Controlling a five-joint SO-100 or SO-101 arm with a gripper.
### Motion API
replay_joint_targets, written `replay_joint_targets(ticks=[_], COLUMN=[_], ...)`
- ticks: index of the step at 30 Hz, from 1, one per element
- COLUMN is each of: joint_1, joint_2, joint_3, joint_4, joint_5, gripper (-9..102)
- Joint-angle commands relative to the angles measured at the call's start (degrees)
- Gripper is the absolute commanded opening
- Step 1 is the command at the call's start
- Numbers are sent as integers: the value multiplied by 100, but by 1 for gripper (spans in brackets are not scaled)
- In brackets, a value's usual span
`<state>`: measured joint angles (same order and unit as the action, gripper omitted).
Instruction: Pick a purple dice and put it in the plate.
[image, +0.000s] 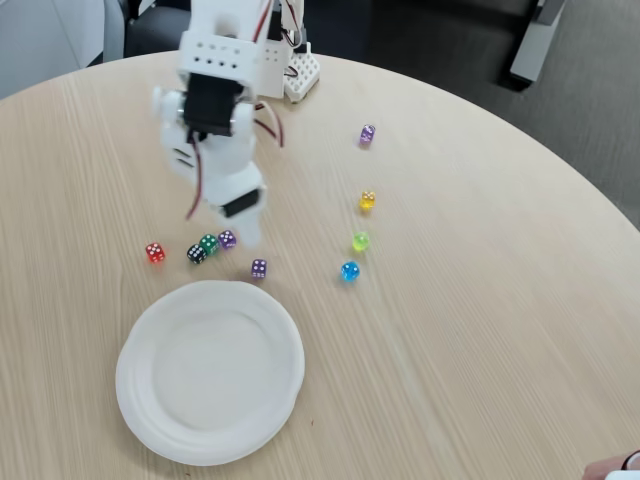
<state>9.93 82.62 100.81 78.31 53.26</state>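
Nearest, the plate lay empty by the table's front edge. Just beyond its rim sat the purple dice, square and free. Further back, the blurred gripper hung beside another purple die; its opening couldn't be judged.

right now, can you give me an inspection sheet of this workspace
surface: round light wood-grain table, dry and bare between items
job's things: white plate empty near the front edge; purple dice at and
clutter: red die, black die, green die, yellow die, lime die, blue die
grippers: tool blurred, low by the die cluster; opening cannot be told
cables: red and dark wires on the arm
surroundings: dark floor beyond the table
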Motion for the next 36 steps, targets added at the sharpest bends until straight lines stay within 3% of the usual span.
replay_joint_targets(ticks=[1,36], joint_1=[-53,422], joint_2=[299,237], joint_3=[-62,26], joint_4=[149,88], joint_5=[44,-26], gripper=[26,26])
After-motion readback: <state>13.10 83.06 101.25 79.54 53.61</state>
